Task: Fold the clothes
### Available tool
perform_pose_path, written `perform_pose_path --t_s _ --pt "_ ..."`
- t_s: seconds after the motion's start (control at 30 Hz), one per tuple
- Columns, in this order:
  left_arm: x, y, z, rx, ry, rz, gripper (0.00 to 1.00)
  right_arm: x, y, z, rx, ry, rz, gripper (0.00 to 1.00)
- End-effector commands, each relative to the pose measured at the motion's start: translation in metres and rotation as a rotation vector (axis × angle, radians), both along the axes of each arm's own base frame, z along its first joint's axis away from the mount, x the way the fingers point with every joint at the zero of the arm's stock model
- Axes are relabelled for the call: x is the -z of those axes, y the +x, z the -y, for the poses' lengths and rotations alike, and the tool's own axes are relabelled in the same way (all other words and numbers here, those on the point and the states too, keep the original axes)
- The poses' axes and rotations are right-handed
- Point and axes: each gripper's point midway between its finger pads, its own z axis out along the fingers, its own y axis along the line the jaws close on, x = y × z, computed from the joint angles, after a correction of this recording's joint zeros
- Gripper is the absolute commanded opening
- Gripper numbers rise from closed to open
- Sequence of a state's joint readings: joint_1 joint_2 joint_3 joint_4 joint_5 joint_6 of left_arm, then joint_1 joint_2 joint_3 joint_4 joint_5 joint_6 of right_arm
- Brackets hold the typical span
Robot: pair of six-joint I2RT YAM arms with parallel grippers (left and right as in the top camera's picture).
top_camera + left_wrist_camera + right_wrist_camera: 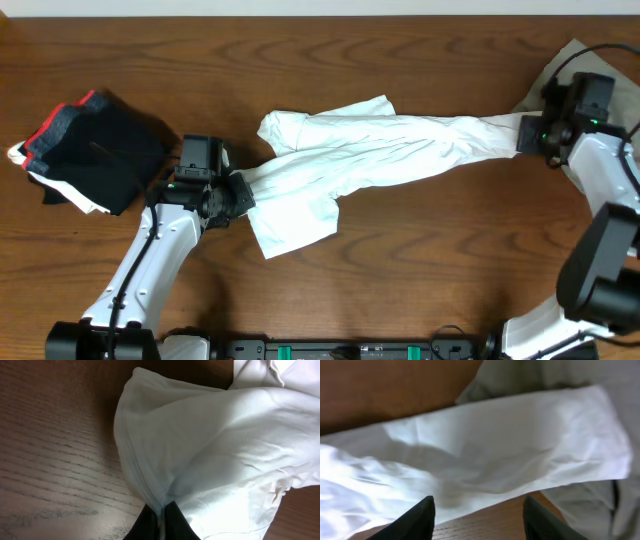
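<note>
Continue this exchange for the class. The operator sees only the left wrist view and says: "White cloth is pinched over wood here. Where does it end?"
Observer: The white garment stretches across the table to the right pincer.
Operator: Is that pincer gripping it?
Observer: No, its fingers stand apart and are not closed on the cloth.
Operator: Is anything else nearby?
Observer: A dark clothes pile sits to the left of the left pincer.

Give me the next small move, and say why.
Probably close the right end effector on the end of the white garment: its fingers stand open above the cloth, while the left end effector pinches the other end.
</note>
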State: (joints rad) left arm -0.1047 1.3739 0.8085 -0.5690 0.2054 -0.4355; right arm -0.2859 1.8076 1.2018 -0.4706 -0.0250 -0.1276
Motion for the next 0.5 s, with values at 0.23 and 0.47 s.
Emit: perform_pose_path --t_s 0.23,0.47 --pt "0.002 -0.001 -0.005 0.006 0.022 0.001 0.06 0.043 0.002 -0.023 -0.111 -0.002 -0.087 0.47" --pt "0.002 -0.001 -0.005 0.006 0.022 0.001 0.05 0.025 0.008 -0.025 -0.087 -0.027 -0.045 0.01"
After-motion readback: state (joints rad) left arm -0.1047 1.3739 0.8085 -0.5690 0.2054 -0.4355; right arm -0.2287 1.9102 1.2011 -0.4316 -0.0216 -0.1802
